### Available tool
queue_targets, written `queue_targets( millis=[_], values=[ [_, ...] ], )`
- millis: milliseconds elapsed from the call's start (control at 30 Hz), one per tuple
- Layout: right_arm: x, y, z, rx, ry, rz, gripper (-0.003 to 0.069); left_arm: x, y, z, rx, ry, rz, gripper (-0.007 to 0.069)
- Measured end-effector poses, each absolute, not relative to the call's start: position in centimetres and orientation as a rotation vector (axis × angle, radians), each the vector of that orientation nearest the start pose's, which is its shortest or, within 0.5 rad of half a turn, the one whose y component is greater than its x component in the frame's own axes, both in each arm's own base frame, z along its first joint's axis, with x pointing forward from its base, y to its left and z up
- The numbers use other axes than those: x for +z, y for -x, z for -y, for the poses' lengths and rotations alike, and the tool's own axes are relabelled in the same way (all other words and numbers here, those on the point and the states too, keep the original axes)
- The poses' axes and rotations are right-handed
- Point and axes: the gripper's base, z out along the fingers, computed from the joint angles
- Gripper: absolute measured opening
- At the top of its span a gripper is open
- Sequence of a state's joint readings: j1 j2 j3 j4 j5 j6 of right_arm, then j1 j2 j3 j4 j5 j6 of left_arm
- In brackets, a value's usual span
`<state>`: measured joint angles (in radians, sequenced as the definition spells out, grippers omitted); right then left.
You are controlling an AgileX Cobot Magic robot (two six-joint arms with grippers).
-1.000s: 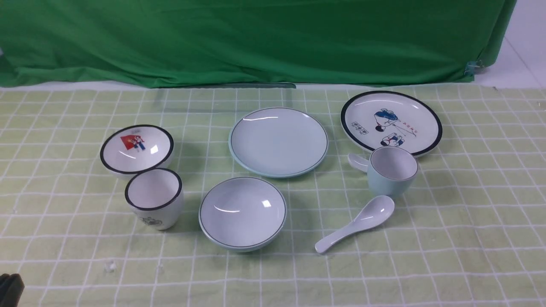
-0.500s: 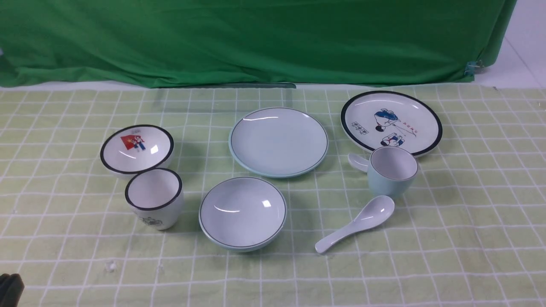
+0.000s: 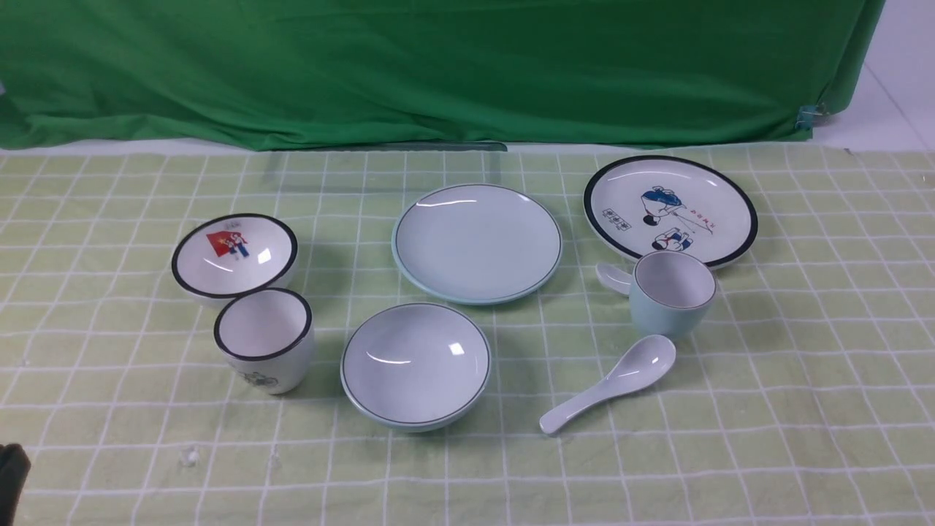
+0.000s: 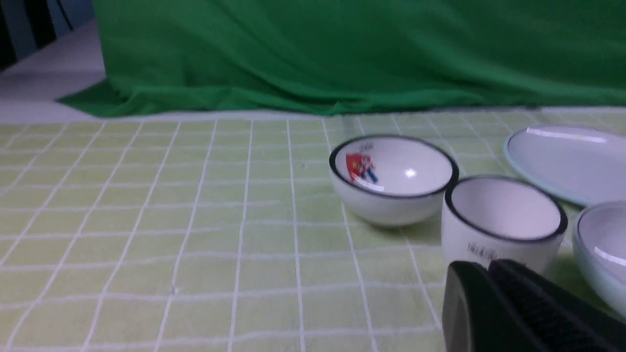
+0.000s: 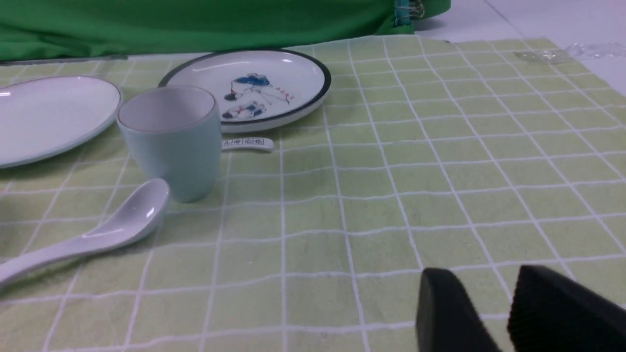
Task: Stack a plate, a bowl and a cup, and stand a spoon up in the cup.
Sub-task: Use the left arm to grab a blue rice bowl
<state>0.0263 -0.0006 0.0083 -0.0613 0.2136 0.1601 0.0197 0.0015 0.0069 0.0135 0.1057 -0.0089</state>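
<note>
The pale blue plate (image 3: 477,243) lies mid-table, with the pale blue bowl (image 3: 415,365) in front of it. To the right stands the pale blue cup (image 3: 672,292), and the plain white spoon (image 3: 610,383) lies just before it. My left gripper (image 4: 489,266) is shut and empty, well above the cloth, off to the front left of the black-rimmed cup; only its dark tip (image 3: 11,482) shows at the front view's lower left corner. My right gripper (image 5: 484,276) is open with bare cloth between its fingers, well to the right of the cup (image 5: 171,142) and spoon (image 5: 98,234).
A white black-rimmed bowl with a red picture (image 3: 234,254) and a white black-rimmed cup (image 3: 264,340) stand at the left. A cartoon plate (image 3: 670,210) lies at the back right, with a second spoon (image 3: 612,277) partly hidden behind the blue cup. A green curtain (image 3: 438,73) hangs behind.
The left gripper's tip at the front view's lower left corner has shifted slightly. The tableware has not moved.
</note>
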Motion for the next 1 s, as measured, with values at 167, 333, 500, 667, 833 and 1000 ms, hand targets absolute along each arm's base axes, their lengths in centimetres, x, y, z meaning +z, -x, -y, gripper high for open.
queue_targets(
  millis=[167,333,500,667,833,1000],
  values=[
    [20.5,-5.7,-0.1,0.096,-0.060,-1.555,0.0242,22.0,-5.5,-0.1,0.019,0.009,-1.392,-0.0009],
    [24.1,-4.9,-0.3,0.127,-0.026,-1.145,0.0242,24.3,-4.8,-0.1,0.018,0.005,-1.121,-0.0009],
    [26.1,-3.6,-0.4,0.208,-0.034,-0.881,0.0242,25.2,-4.3,0.0,-0.034,0.030,-1.008,-0.0009],
    [27.1,-2.6,-0.5,0.320,-0.053,-0.723,0.0236,26.0,-3.7,0.0,-0.272,0.139,-0.894,-0.0009],
    [29.1,-2.3,-0.4,0.295,-0.052,-0.746,0.0134,28.5,-3.0,0.1,-0.317,0.135,-0.840,-0.0009],
    [34.4,-2.5,-0.3,0.065,0.021,-0.876,0.0021,34.7,-2.8,0.2,-0.205,0.088,-0.909,-0.0009]
  ],
)
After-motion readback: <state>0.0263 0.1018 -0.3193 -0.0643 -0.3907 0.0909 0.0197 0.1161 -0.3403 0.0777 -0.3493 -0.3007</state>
